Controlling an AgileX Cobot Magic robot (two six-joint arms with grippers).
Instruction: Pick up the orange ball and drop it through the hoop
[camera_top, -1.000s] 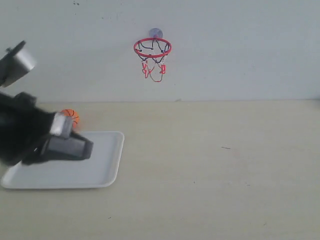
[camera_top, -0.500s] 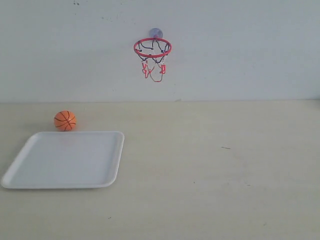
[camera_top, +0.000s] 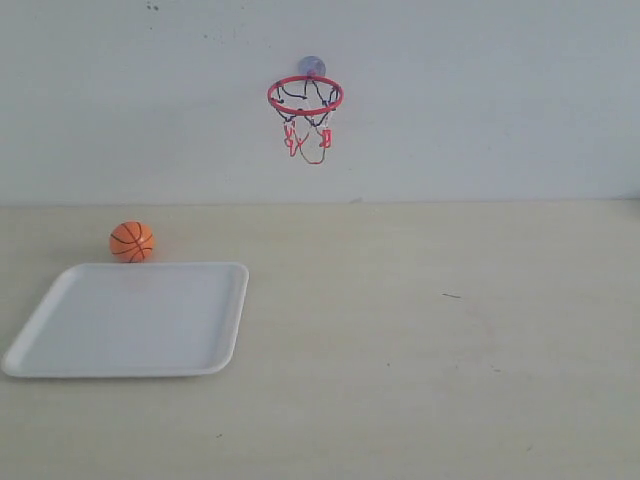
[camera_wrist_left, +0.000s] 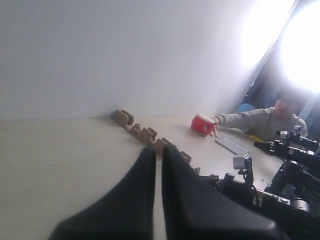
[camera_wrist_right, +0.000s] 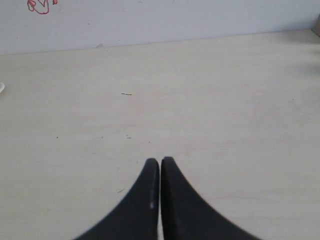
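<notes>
Hoop net cropped at right wrist | left end effector, right end effector closed

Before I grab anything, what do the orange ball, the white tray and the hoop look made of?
The orange ball is likely rubber or foam: matte, with black seams. The white tray is probably plastic: smooth, slight sheen, rounded moulded rim. The hoop has a red ring that looks plastic, possibly coated wire; its net is thin cord, hanging limp.

open table all round the orange ball except the white tray right in front, hoop hangs clear
</notes>
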